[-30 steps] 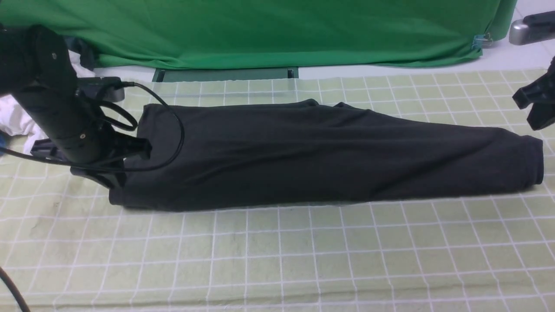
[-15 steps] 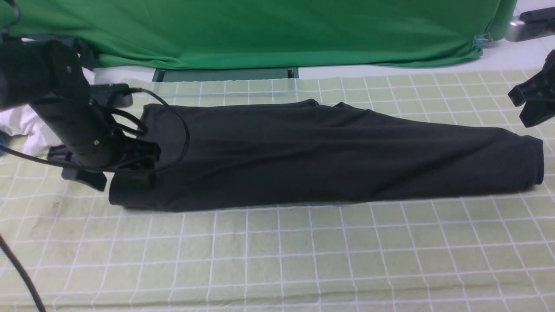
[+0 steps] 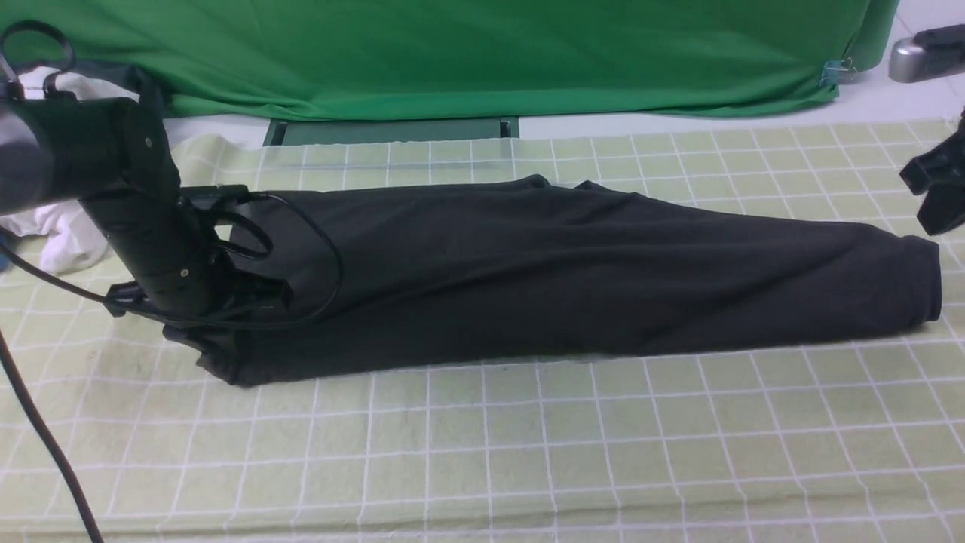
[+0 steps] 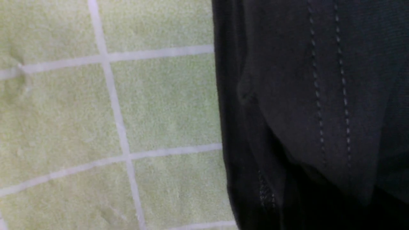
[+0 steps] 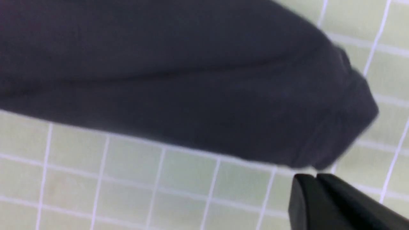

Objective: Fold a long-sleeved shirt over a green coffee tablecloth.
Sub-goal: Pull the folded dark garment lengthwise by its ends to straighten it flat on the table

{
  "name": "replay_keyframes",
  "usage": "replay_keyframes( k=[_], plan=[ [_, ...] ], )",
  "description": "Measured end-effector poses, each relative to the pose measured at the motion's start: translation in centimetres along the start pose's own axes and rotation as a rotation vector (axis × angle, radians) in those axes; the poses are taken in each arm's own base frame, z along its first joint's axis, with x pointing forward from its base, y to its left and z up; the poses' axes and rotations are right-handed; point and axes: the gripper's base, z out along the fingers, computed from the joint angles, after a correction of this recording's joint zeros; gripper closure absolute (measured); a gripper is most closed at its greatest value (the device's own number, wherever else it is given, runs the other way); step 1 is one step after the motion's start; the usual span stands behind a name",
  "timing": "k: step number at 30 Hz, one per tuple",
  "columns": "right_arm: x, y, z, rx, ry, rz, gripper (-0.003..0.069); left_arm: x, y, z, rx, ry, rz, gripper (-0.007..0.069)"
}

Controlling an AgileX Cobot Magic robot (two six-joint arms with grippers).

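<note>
The long-sleeved shirt (image 3: pixel 573 271) could bunch or skid across the tablecloth (image 3: pixel 482 452) if we pull one end alone; it is soft and loose. It lies there as a long dark lengthwise band. The left gripper (image 3: pixel 234 298) meets its hem, fingers hidden: we cannot tell. The right gripper (image 5: pixel 315 176) hangs empty, fingers nearly together.

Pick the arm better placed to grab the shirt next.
Left. The left hand is down at the hemmed end of the shirt; the right hand hovers clear of the other end, shut and empty.
</note>
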Motion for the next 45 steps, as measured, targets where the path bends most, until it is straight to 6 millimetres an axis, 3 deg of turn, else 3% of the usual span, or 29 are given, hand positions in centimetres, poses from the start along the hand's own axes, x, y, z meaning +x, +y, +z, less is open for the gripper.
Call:
replay_keyframes(
  k=[5, 6, 7, 10, 14, 19, 21, 24, 27, 37, 41, 45],
  plan=[
    [1.0, -1.7, -0.1, -0.004, 0.036, 0.080, 0.0501, 0.5, 0.4, -1.9, -0.061, -0.018, 0.040, 0.0567],
    [1.1, -2.1, 0.0, -0.003, 0.041, 0.097, 0.0436, 0.6, 0.4, -2.4, -0.076, -0.031, 0.048, 0.0567],
    [1.1, -2.2, 0.0, -0.002, 0.041, 0.100, 0.0428, 0.6, 0.4, -2.6, -0.076, -0.037, 0.049, 0.0567],
    [1.0, -2.4, 1.2, -0.011, 0.066, 0.105, 0.0308, 0.6, 0.5, -2.9, -0.082, -0.048, 0.052, 0.0567],
    [0.2, -2.8, 4.5, -0.021, 0.090, 0.105, 0.0262, 0.7, 0.5, -2.7, -0.082, -0.048, 0.052, 0.0567],
    [-0.5, -3.2, 7.8, -0.038, 0.082, 0.124, 0.0259, 0.7, 0.5, -2.7, -0.082, -0.046, 0.049, 0.0567],
    [-0.5, -3.2, 9.0, -0.058, 0.098, 0.132, 0.0300, 0.7, 0.5, -2.7, -0.081, -0.041, 0.049, 0.0567],
    [-0.5, -3.2, 9.4, -0.070, 0.113, 0.128, 0.0536, 1.1, 0.5, -2.8, -0.090, -0.003, 0.054, 0.0567],
    [-0.2, -3.0, 9.2, -0.084, 0.139, 0.116, 0.0627, 1.8, 0.9, -2.8, -0.119, 0.022, 0.048, 0.0567],
    [2.0, -1.6, 6.4, -0.138, 0.237, 0.107, 0.0666, 6.4, 3.3, -4.4, -0.146, 0.011, -0.051, 0.0567],
    [3.3, -1.0, 5.8, -0.145, 0.241, 0.112, 0.0666, 6.9, 4.8, -5.2, -0.174, -0.043, -0.085, 0.0567],
    [3.3, -0.7, 5.4, -0.150, 0.207, 0.123, 0.0641, 6.9, 5.5, -5.3, -0.179, -0.063, -0.106, 0.0567]
  ],
)
